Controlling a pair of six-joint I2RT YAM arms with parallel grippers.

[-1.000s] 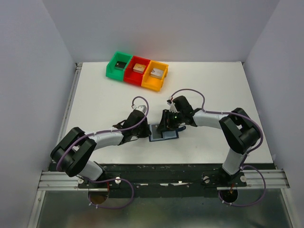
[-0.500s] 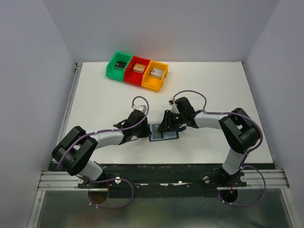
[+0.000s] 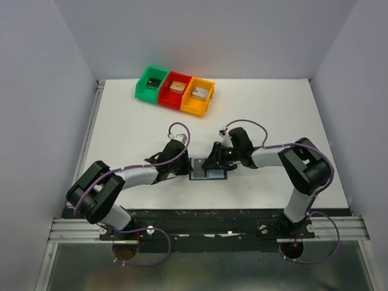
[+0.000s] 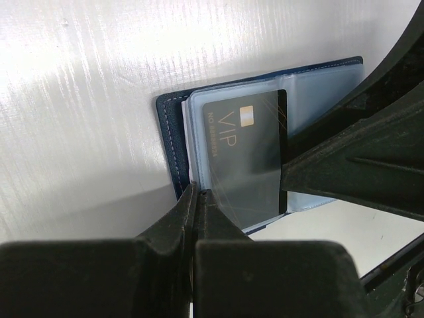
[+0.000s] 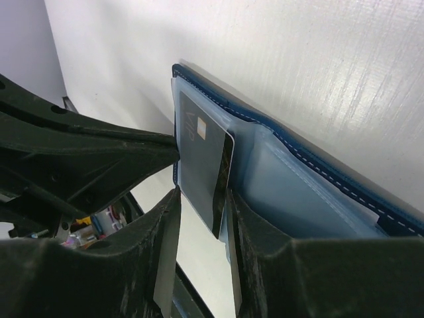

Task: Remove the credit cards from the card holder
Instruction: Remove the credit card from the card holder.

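**While left gripper pins card holder, right gripper straddles black card**

On the white table near the arm bases, the holder lies open. Left jaws are pressed together at its edge; right jaws stand apart, either side of the card's end.

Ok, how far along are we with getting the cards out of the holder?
Done: the card holder lies open on the table, the closed left gripper at its edge. In hand: the right gripper straddles the black card, jaws not yet clamped, the card not yet out of its sleeve. Left: pulling it free, then any others; I see no card lying loose on the table.
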